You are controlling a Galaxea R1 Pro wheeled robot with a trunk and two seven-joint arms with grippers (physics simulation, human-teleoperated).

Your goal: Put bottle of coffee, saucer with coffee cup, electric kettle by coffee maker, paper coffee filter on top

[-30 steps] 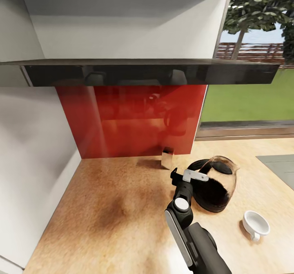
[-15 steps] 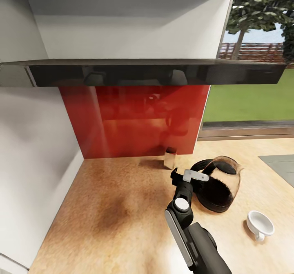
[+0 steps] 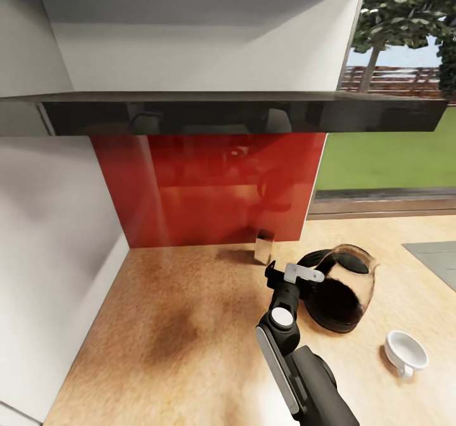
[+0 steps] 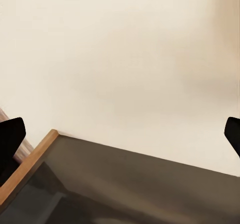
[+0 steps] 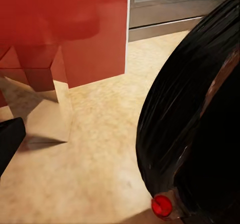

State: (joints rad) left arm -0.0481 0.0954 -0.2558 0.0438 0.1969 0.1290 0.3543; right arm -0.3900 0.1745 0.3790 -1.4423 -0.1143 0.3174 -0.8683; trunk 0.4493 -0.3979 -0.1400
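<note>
On the light beige kitchen countertop (image 3: 190,324) the glass-bodied electric kettle (image 3: 339,293) stands upright, black handle toward my right arm. My right gripper (image 3: 288,273) hovers at the kettle's left side, close to its handle, and is open. In the right wrist view one dark fingertip (image 5: 9,140) sits far out at the edge, and the kettle's black handle (image 5: 200,129) with a red dot looms close. A small white coffee cup (image 3: 405,353) stands on the counter right of the kettle. My left gripper (image 4: 120,136) is open, with nothing between its fingers.
A red backsplash (image 3: 209,188) and a black-fronted kitchen shelf (image 3: 240,112) stand behind the counter, with a white wall at the left. A small shiny metal block (image 3: 263,246) stands by the backsplash. A grey sink corner (image 3: 437,255) shows at the right.
The whole picture has shifted slightly, so the kettle and cup sit a little further right and lower. The right arm holds the same pose.
</note>
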